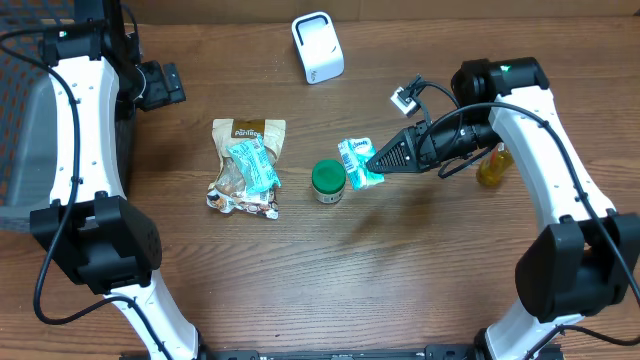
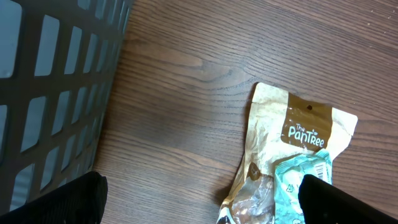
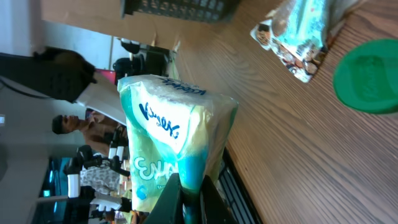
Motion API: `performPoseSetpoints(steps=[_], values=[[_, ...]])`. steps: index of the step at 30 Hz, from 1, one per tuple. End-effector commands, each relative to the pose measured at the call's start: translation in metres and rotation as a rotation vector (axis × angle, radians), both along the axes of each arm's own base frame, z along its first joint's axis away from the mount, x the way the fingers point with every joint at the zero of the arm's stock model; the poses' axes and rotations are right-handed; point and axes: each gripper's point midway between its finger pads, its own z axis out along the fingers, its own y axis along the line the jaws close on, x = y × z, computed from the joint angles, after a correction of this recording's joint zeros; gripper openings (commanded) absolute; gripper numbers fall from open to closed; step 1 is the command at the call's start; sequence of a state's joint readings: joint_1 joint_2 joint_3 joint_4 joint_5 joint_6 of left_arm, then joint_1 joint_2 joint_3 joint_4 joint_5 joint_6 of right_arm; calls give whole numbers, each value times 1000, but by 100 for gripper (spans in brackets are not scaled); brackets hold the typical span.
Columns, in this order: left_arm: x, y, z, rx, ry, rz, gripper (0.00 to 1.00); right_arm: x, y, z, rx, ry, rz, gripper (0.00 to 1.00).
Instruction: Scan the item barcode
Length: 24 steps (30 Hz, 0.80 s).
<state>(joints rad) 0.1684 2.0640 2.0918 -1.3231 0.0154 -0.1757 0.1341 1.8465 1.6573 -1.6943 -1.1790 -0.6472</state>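
Note:
My right gripper (image 1: 372,160) (image 3: 189,186) is shut on a pale green and teal tissue pack (image 1: 357,163) (image 3: 174,130), pinching its edge and holding it off the table right of centre. A white barcode scanner (image 1: 318,47) stands at the far middle of the table, apart from the pack. No barcode shows on the pack from the right wrist view. My left gripper (image 1: 160,85) (image 2: 199,205) hangs open at the far left, over bare wood beside the top of a tan snack bag (image 1: 247,165) (image 2: 298,162), holding nothing.
A green-lidded jar (image 1: 328,180) (image 3: 367,74) stands just left of the held pack. A teal packet (image 1: 253,163) lies on the snack bag. A yellow bottle (image 1: 493,165) stands behind my right arm. A dark grey basket (image 1: 20,120) (image 2: 50,74) sits at the left edge.

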Motion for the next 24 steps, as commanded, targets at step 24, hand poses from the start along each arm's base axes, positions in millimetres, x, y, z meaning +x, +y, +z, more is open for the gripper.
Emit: performPoseSetpoints(steps=[24], values=[[4, 0, 7, 6, -22, -19, 99, -38, -44, 116, 120, -308, -203, 4]])
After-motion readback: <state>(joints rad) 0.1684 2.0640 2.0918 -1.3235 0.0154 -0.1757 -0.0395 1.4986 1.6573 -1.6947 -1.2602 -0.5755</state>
